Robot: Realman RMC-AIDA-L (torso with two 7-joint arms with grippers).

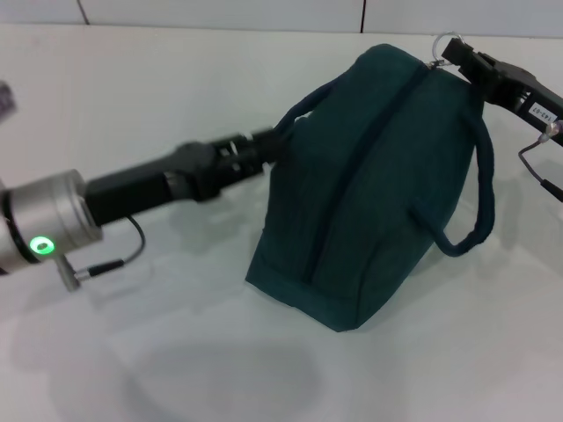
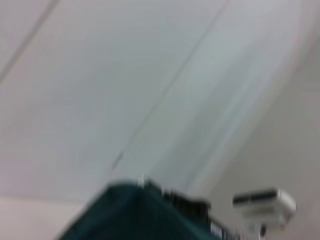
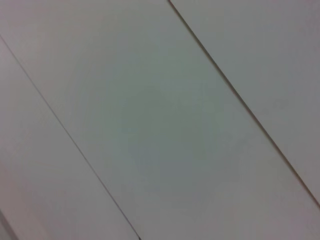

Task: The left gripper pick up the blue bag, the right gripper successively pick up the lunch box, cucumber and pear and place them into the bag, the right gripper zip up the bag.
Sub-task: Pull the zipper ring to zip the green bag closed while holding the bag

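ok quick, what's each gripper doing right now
Left gripper: opening at the blue bag handle.
Right gripper: at the zipper ring; closed on it.

Almost nothing here can be read. My right gripper (image 1: 464, 58) has a small white label (image 1: 539, 112) on the arm just behind it, printed with dark characters too small for me to make out. My left arm carries a lit green ring light (image 1: 40, 245), a plain circle with no lettering.
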